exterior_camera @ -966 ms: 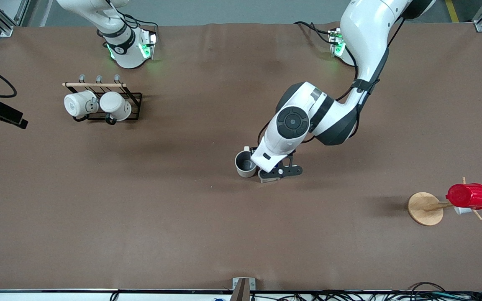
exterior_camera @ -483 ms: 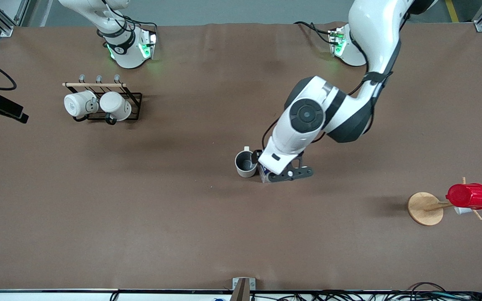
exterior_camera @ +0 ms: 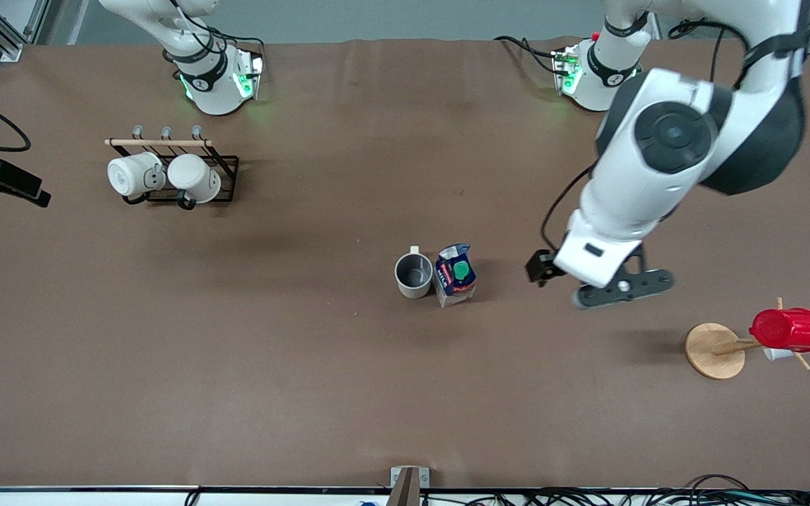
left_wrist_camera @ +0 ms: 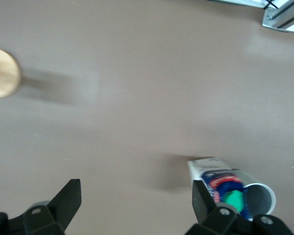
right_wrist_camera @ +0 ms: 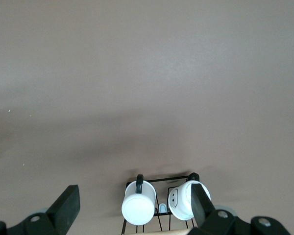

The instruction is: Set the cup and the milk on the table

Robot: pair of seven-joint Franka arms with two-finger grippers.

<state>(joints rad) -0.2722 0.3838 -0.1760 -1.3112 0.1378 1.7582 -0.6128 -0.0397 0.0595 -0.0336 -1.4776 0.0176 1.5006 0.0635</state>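
The cup, off-white with a grey inside, stands upright near the middle of the brown table. The milk, a blue and white carton with a green cap, stands right beside it on the left arm's side. My left gripper hangs over bare table between the milk and the wooden stand. The left wrist view shows the left gripper open and empty, with the milk and cup off to one side. My right gripper is open and empty, held high near the mug rack.
A black wire rack with two white mugs stands toward the right arm's end; the rack also shows in the right wrist view. A wooden stand holding a red ribbed cup stands toward the left arm's end.
My left gripper has let go of the milk, risen and moved toward the left arm's end. The milk now stands free beside the cup. The right arm has barely moved.
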